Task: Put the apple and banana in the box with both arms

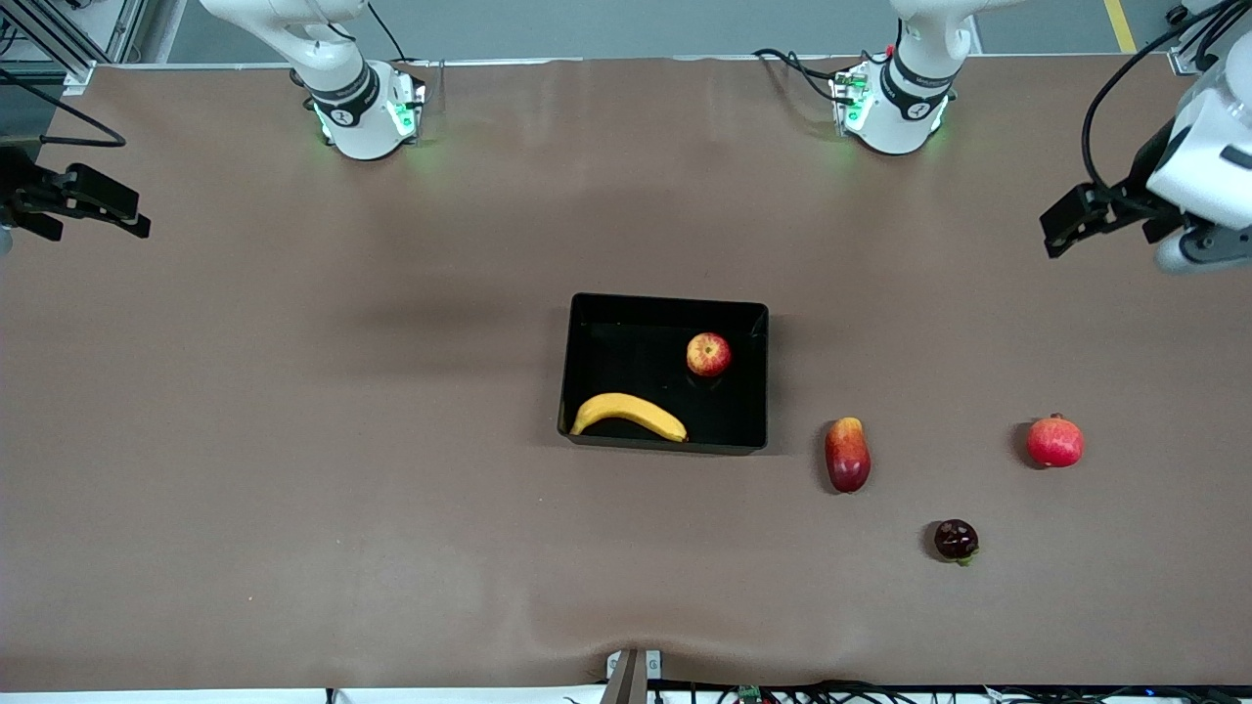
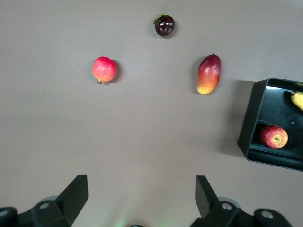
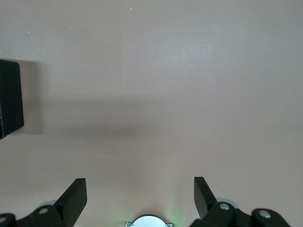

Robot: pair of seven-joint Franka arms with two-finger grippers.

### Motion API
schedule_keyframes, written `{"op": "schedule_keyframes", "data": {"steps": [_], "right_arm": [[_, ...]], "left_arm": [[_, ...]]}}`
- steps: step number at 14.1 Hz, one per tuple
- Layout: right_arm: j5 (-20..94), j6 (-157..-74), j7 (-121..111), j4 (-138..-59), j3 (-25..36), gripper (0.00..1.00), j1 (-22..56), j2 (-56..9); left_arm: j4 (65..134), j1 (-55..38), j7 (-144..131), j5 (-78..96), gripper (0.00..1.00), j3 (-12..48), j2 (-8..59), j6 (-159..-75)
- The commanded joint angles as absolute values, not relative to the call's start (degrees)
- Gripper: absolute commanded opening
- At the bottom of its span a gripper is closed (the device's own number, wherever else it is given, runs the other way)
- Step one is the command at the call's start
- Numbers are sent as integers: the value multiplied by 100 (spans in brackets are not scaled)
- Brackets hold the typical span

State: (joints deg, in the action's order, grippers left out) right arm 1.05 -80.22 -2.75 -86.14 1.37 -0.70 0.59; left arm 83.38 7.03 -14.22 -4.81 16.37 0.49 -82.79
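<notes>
A plain brown surface (image 1: 293, 440) spreads under both arms, and each tool hangs released and empty over bare cloth at its own end: the left tool (image 1: 1076, 220) up over the left arm's end, the right tool (image 1: 78, 200) over the right arm's end, both apparently drawn back because nothing is left to carry. Between them the box (image 1: 753, 323) holds the apple (image 1: 708, 354) and, nearer the front camera, the banana (image 1: 628, 415), so the task looks finished. The mango-like fruit (image 1: 847, 454), pomegranate (image 1: 1054, 441) and dark fruit (image 1: 956, 540) lie outside it, toward the left arm's end.
</notes>
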Motion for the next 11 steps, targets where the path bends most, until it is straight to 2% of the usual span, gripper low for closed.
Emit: {"op": "schedule_keyframes", "data": {"steps": [1, 5, 11], "right_arm": [[167, -7998, -237, -8490, 114, 100, -79, -9], [202, -8015, -229, -8490, 114, 100, -97, -9], [229, -8016, -229, -8490, 114, 100, -105, -9]], "left_arm": [[9245, 81, -1274, -264, 100, 915, -632, -8683], [9387, 0, -1266, -141, 100, 914, -686, -8684], [9195, 17, -1160, -61, 100, 809, -642, -8622]]}}
